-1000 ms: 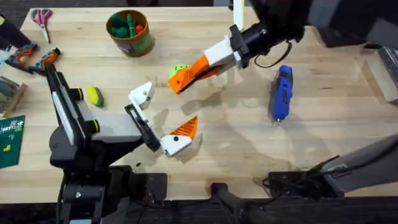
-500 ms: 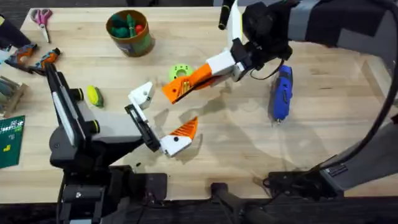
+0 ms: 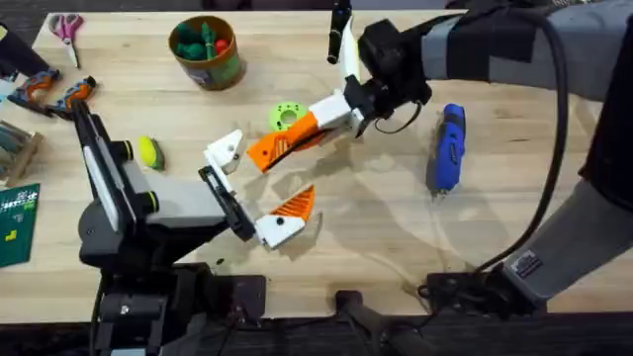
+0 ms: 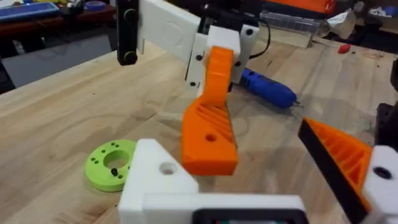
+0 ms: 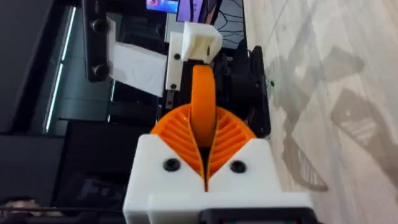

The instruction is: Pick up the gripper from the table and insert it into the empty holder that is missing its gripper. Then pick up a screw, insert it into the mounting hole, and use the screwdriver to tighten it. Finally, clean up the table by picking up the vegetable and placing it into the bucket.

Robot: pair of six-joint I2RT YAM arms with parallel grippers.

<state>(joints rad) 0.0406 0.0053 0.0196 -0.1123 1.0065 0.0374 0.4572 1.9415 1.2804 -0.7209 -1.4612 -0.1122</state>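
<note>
My right gripper (image 3: 287, 138) is shut on the gripper (image 3: 259, 153), a small orange wedge that sticks out past its ribbed pads (image 5: 231, 134). The wedge (image 4: 209, 127) hangs just above the table, close beside the empty holder (image 3: 226, 148), a white block on my left arm's jaw. My left gripper (image 3: 259, 180) stands open, its other finger carrying an orange tip (image 3: 294, 205). The blue screwdriver (image 3: 447, 148) lies to the right. The yellow-green vegetable (image 3: 148, 151) lies on the table by my left arm. The bucket (image 3: 208, 51) stands at the back. The screw stands in the green ring-shaped disc.
A green ring-shaped disc (image 3: 287, 115) lies just behind the wedge. Pink scissors (image 3: 67, 28) and orange-handled pliers (image 3: 49, 91) lie at the far left, with a green circuit board (image 3: 18, 222) near the left edge. Bare wood lies between the screwdriver and my left gripper.
My right gripper has carried the orange wedge leftward and nearer, past the green disc, to the white holder. The left arm has stayed still.
</note>
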